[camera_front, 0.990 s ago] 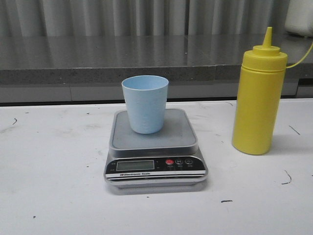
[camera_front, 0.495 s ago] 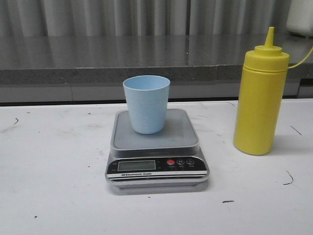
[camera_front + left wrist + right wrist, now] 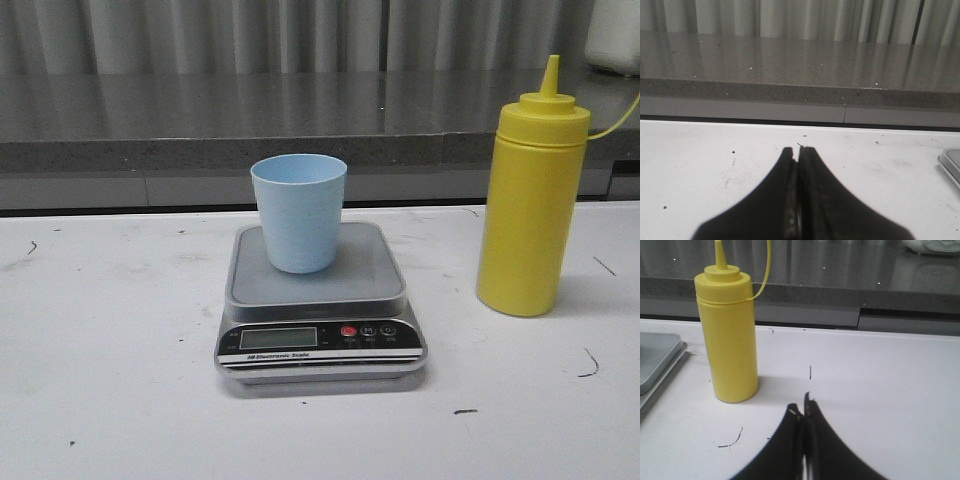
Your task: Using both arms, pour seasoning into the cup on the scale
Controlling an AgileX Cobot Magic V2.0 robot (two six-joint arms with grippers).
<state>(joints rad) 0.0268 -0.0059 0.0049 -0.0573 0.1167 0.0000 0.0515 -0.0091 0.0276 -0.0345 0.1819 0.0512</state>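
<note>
The pale blue cup stands upright on the silver-grey scale at the middle of the white table. The tall yellow seasoning bottle stands upright to the right of the scale, uncapped; it also shows in the right wrist view. Neither arm shows in the front view. My left gripper is shut and empty over bare table, with a corner of the scale off to one side. My right gripper is shut and empty, a short way from the bottle's base.
A grey stone ledge runs along the back of the table under a corrugated wall. A white object sits on the ledge at far right. Small black marks dot the white tabletop.
The front view has shifted very slightly between the earliest frame and now; the cup, scale and bottle stand as before.
</note>
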